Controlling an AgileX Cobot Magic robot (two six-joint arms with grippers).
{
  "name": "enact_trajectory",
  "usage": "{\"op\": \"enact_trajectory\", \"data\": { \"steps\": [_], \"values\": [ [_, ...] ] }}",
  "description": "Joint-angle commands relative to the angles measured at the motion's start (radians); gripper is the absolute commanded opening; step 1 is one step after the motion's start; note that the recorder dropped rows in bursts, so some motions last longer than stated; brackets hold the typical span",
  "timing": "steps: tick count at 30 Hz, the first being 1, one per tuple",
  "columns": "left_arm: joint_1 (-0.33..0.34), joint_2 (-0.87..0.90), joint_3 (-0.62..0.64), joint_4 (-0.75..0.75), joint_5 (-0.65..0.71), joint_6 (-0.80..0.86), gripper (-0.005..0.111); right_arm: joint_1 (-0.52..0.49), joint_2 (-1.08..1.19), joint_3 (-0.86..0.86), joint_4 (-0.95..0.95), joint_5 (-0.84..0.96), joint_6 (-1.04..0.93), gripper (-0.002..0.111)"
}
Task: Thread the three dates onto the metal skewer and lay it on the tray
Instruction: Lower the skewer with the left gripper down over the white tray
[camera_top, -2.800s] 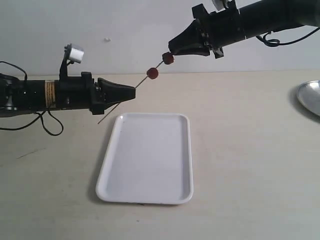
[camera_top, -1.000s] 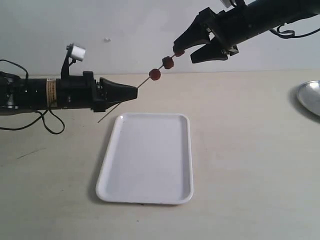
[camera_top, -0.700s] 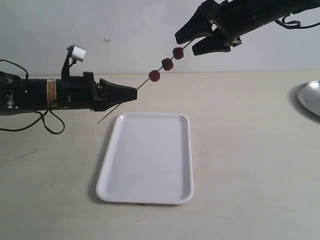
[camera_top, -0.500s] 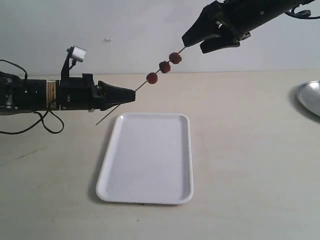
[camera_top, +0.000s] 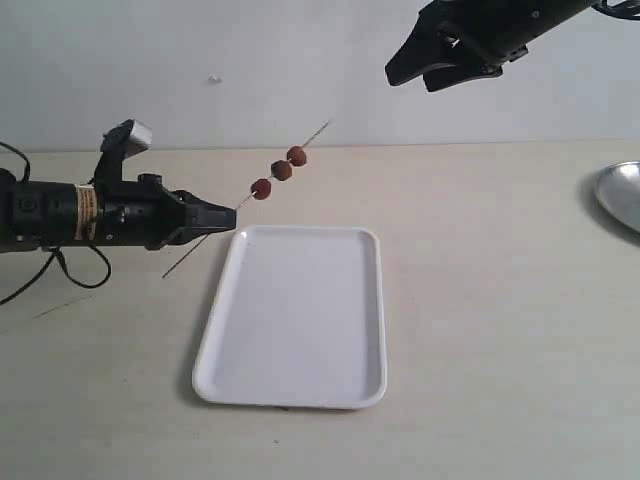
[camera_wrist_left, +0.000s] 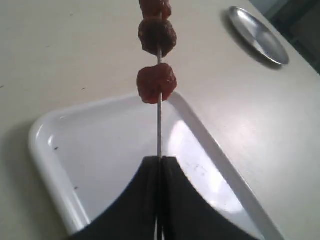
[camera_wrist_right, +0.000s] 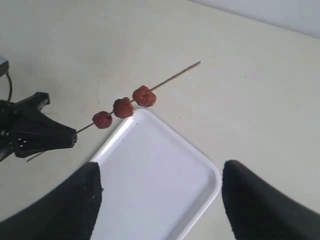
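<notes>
reddish-brown wrinkled dates (camera_top: 282, 170) on grey skewer (camera_wrist_left: 159, 127); plain white tray (camera_top: 300, 320) mid-frame; silver dish (camera_top: 622, 195) at right edge; beige table (camera_top: 480, 300).

Exterior view: raised, facing across the table (camera_top: 500, 300) toward the wall (camera_top: 250, 60), tray (camera_top: 290, 320) at lower centre of frame. Left wrist view: close, sighting along the metal skewer (camera_wrist_left: 159, 125) over one tray corner. Right wrist view: high, looking down. All share tray, skewer, dates (camera_top: 282, 170).
</notes>
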Motion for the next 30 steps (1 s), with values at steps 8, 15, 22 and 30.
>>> {"op": "enact_trajectory", "data": {
  "steps": [8, 15, 22, 30],
  "values": [
    [-0.313, -0.232, 0.147, -0.554, 0.579, 0.353, 0.000, -0.003, -0.015, 0.000, -0.014, 0.013, 0.046, 0.065],
    [-0.424, -0.262, 0.147, -0.735, 0.614, 0.458, 0.000, -0.003, -0.045, 0.000, -0.012, 0.030, 0.069, 0.065],
    [-0.455, -0.243, 0.165, -0.773, 0.608, 0.456, 0.000, -0.003, -0.057, 0.000, 0.013, 0.049, 0.071, 0.064],
    [-0.455, -0.241, 0.165, -0.802, 0.616, 0.458, 0.000, -0.003, -0.057, 0.000, 0.013, 0.069, 0.092, 0.064]
  ]
}}
